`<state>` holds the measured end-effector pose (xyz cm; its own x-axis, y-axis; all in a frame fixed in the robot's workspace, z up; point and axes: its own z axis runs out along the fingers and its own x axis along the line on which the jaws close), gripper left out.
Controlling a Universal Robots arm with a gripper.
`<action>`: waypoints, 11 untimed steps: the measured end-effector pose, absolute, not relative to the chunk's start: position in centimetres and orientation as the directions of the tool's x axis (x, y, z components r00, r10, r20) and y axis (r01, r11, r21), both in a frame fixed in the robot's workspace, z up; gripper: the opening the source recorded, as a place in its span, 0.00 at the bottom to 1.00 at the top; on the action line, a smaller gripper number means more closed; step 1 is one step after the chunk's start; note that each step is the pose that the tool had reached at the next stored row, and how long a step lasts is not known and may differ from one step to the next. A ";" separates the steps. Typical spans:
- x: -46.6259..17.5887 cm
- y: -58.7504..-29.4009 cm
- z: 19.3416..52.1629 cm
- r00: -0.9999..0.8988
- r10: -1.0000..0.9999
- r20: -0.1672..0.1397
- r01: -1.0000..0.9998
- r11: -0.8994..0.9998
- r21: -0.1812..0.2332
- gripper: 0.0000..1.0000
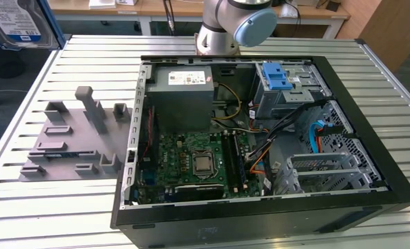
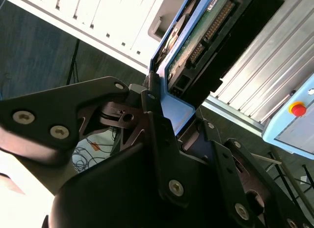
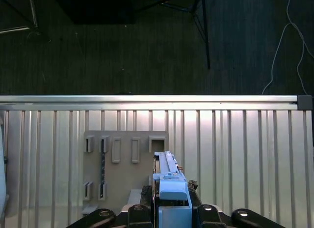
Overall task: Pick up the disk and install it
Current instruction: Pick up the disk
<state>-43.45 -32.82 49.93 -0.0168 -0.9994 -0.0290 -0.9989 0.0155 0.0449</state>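
The end effector is clenched on the disk, which stands on edge between its fingers, off the tabletop. In the second wrist view the end effector grips the disk by its blue rail end, the green circuit board facing the camera. In the exterior view the disk hangs over the tabletop's far corner at the exterior view's left, label side showing.

A grey slotted holder lies on the tabletop beneath the disk; which slot is nearest is hard to tell. In the exterior view the holder sits between the tabletop's edge at the exterior view's left and the open case.

Inside the case, a power supply fills the far corner, with a motherboard nearer the camera. Just beside the power supply stands a drive cage with a blue latch. Loose cables run between the cage and the motherboard. A second cage sits in the near corner. The arm rises at the tabletop's far edge, behind the case.
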 end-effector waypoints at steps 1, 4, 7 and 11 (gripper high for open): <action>-43.4 -32.9 49.9 -0.017 -0.999 -0.029 -0.999 0.016 0.045 0.37; -43.4 -33.2 49.9 -0.017 -0.999 -0.029 -0.999 0.015 0.045 0.37; -43.4 -33.2 49.9 -0.017 -0.999 -0.029 -0.999 0.016 0.045 0.37; -43.2 -33.3 49.9 -0.017 -0.999 -0.029 -0.999 0.015 0.045 0.37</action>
<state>-43.23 -33.27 49.92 -0.0167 -0.9994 -0.0292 -0.9989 0.0154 0.0449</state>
